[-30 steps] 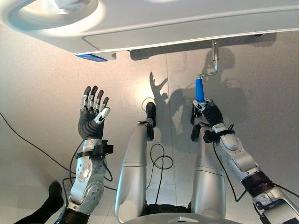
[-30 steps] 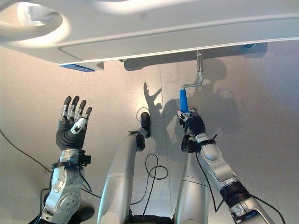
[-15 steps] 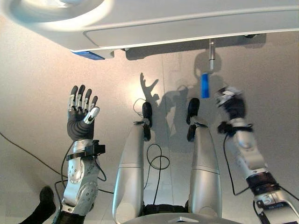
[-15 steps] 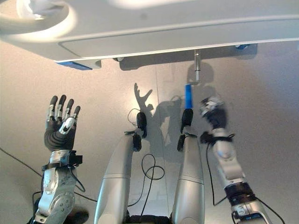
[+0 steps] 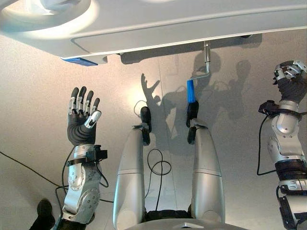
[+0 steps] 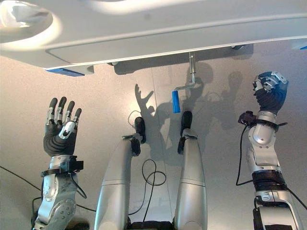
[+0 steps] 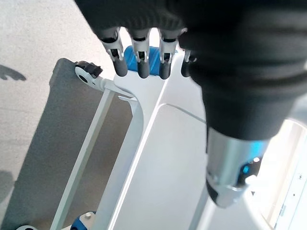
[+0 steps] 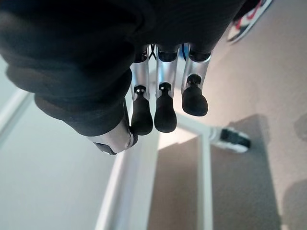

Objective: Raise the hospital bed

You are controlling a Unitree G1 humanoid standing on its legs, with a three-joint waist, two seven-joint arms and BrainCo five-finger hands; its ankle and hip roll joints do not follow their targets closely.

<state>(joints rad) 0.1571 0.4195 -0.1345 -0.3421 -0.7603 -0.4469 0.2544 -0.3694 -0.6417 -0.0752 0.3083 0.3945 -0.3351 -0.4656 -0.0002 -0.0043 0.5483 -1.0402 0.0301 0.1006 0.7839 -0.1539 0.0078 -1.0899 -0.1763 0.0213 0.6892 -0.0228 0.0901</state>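
The hospital bed (image 5: 158,24) spans the head views at 12 o'clock, its white frame overhead. Under its edge hangs the metal crank (image 5: 206,62), bending down to a blue handle (image 5: 191,91) just right of centre, with nothing touching it. The right hand (image 6: 269,88) is raised at 3 o'clock, well apart from the handle, fingers curled in and empty. The left hand (image 5: 82,117) is held up at 9 o'clock, fingers straight and spread, holding nothing.

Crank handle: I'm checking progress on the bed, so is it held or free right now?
Free. The blue crank handle hangs under the bed untouched; the right hand is off to the side, empty.
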